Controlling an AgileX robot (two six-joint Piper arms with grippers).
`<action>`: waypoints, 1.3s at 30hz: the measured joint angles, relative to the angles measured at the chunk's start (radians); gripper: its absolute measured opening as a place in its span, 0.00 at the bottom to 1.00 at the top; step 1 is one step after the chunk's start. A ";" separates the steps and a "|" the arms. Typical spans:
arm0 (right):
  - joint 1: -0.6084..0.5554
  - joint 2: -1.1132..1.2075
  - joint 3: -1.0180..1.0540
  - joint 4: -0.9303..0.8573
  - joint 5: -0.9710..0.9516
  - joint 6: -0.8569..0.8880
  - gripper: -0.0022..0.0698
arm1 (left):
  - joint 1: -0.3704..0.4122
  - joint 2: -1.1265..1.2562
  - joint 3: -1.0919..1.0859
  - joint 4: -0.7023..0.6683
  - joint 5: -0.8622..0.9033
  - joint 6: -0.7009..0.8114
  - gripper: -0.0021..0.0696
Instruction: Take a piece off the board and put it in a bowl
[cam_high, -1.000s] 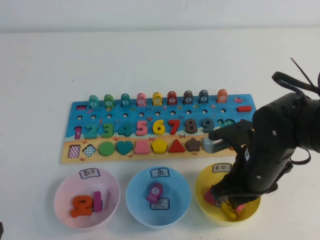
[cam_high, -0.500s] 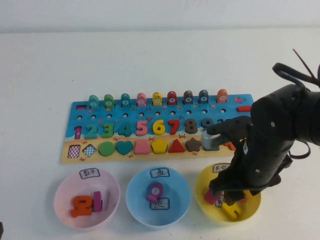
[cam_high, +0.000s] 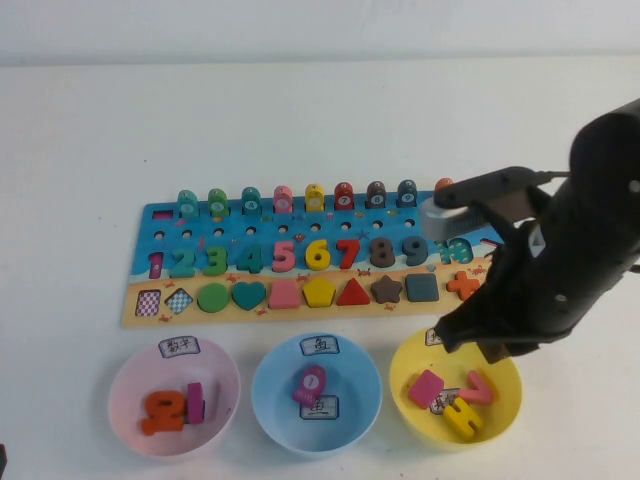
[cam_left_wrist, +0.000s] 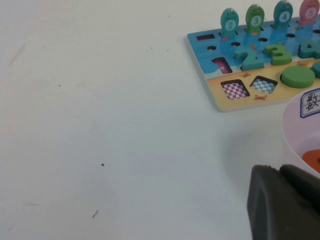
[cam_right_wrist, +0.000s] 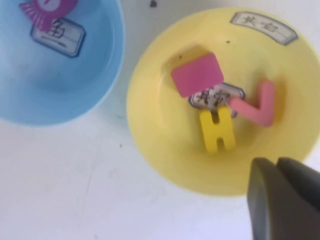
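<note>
Right gripper (cam_right_wrist: 282, 200): raised over the near-right part of the table, above the rim of the yellow bowl (cam_high: 405, 365). Its fingers (cam_right_wrist: 272, 195) are closed together and hold nothing.

The piece (cam_high: 478, 387): lies inside the yellow bowl, below the right gripper and free of it. In the right wrist view the piece (cam_right_wrist: 257, 106) rests on the bowl floor (cam_right_wrist: 160, 135), touching the label at the centre, with a magenta square (cam_right_wrist: 197, 74) and a yellow piece (cam_right_wrist: 217, 131) just beside it.

The board (cam_high: 150, 215): lies beyond the right gripper, on the far side of the bowls. Numbers, shapes and fish pegs sit in it; an orange plus (cam_high: 462, 285) sits at its right end, near the arm.

A blue bowl (cam_high: 270, 380) and a pink bowl (cam_high: 125, 385) stand to the right gripper's left, each with pieces in it.

Left gripper (cam_left_wrist: 287, 200): raised over the near-left of the table, just beside the pink bowl (cam_left_wrist: 295, 135). It is closed.
</note>
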 joint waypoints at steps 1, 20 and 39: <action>0.000 -0.028 0.007 0.000 0.002 -0.002 0.02 | 0.000 0.000 0.000 0.000 0.000 0.000 0.02; 0.000 -0.541 0.394 0.075 0.011 -0.004 0.01 | 0.000 0.000 0.000 0.000 0.000 0.000 0.02; -0.329 -0.807 0.818 -0.044 -0.615 -0.007 0.01 | 0.000 0.000 0.000 0.000 0.000 0.000 0.02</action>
